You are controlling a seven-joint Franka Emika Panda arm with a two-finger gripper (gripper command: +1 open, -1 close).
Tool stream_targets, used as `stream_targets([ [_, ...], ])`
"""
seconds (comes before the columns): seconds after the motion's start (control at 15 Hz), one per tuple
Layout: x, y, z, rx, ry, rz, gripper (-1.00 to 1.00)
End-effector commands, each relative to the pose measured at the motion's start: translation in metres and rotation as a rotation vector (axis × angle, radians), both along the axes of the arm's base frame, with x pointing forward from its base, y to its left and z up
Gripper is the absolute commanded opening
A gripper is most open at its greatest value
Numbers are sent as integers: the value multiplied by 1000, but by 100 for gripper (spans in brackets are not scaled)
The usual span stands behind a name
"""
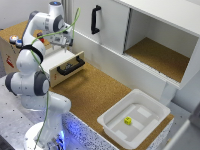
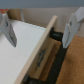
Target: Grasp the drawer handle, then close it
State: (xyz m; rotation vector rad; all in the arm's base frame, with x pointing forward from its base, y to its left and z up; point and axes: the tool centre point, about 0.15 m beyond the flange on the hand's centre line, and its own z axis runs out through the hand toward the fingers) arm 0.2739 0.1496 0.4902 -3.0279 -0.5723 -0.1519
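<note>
Drawer handle sits on the open drawer's wooden front, and we hang our gripper above it, fingers apart, straddling the front to descend for a grasp.

**Where the two cameras look**

The exterior view looks down from high up and far back. It takes in the whole cork bench, the arm and the white cabinet. The wrist view looks down from very close, between the two fingers. Both views share the drawer and the drawer handle.
</note>
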Motion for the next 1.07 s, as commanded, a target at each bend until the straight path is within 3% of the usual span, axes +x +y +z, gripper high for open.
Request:
stream_targets([
  [0.0,30,-34,-62,101,43,-144,100],
  [0.13,33,-44,-73,140,16,-211,100],
  [0.2,34,-47,-78,123,5,-231,100],
  [0.27,38,-49,-90,174,3,-252,100],
  [0.6,51,-41,-135,220,56,-291,100],
  [1.0,52,-13,-146,185,95,-293,100],
])
